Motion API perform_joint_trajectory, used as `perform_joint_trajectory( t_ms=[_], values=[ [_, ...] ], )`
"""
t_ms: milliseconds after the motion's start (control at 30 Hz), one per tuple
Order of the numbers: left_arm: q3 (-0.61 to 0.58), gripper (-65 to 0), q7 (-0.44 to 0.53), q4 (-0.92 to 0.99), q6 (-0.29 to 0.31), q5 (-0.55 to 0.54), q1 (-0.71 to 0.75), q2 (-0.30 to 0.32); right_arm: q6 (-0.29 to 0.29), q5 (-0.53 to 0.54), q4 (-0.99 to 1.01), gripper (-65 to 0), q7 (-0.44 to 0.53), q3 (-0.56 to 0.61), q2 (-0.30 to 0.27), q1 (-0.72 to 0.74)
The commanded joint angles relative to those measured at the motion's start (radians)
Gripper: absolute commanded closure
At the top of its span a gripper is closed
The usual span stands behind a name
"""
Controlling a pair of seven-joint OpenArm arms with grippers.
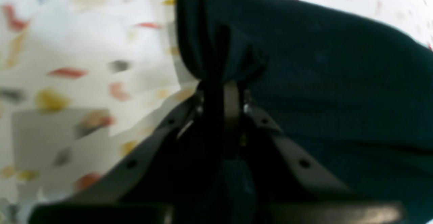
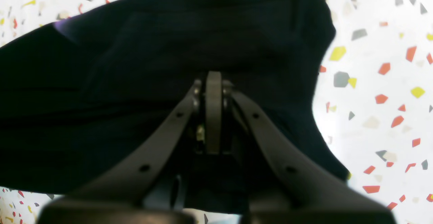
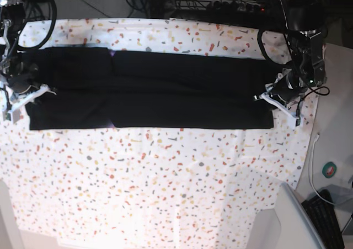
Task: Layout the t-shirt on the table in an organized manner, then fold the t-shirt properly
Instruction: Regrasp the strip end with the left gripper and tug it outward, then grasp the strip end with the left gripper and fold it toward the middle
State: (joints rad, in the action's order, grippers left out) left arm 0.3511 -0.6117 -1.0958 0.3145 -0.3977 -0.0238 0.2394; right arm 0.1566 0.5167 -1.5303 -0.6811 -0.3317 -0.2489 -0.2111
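the t-shirt (image 3: 151, 89) is laid out on the table (image 3: 165, 188) as a long black band folded lengthwise, stretched from side to side across the far half of the speckled white covering. a small purple glint is seen at its far edge and another at its near edge, both towards the left of the base view.

the left gripper (image 1: 223, 85) is found at the end of the band on the right of the base view. in the left wrist view its jaws are seen drawn together on a bunched pinch of the black cloth, which is gathered into a small peak right at the fingertips. that view is blurred.

the right gripper (image 2: 213, 82) is placed at the opposite end of the band. in the right wrist view its jaws are pressed closed, and the cloth is seen beneath and around the tips; the fabric appears to be clamped between them, though the exact pinch is hidden by the dark cloth.

both ends of the band are seen close to the table at the grippers.
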Motion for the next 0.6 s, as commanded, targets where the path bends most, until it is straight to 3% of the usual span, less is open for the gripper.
perform_joint_trajectory(
  t_ms=[0, 133, 200, 367, 567],
  values=[
    [0.027, 0.0, 0.016, -0.033, -0.005, 0.000, -0.011, 0.025, 0.005, 0.009, -0.014, 0.0, 0.018, -0.004, -0.016, 0.011],
    [0.098, 0.0, 0.008, -0.155, -0.008, 0.001, 0.008, 0.027, 0.005, 0.009, -0.014, 0.0, 0.018, -0.004, -0.016, 0.012],
    [0.095, 0.0, -0.023, -0.241, -0.038, 0.001, 0.045, 0.024, 0.005, 0.009, -0.014, 0.0, 0.018, -0.004, -0.016, 0.014],
    [-0.005, 0.0, -0.152, -0.416, -0.162, 0.001, 0.094, -0.012, 0.005, 0.009, -0.014, 0.0, 0.018, -0.004, -0.016, 0.016],
    [-0.126, 0.0, -0.222, -0.502, -0.185, 0.001, 0.098, -0.094, 0.005, 0.009, -0.014, 0.0, 0.018, -0.004, -0.016, 0.016]
  ],
)
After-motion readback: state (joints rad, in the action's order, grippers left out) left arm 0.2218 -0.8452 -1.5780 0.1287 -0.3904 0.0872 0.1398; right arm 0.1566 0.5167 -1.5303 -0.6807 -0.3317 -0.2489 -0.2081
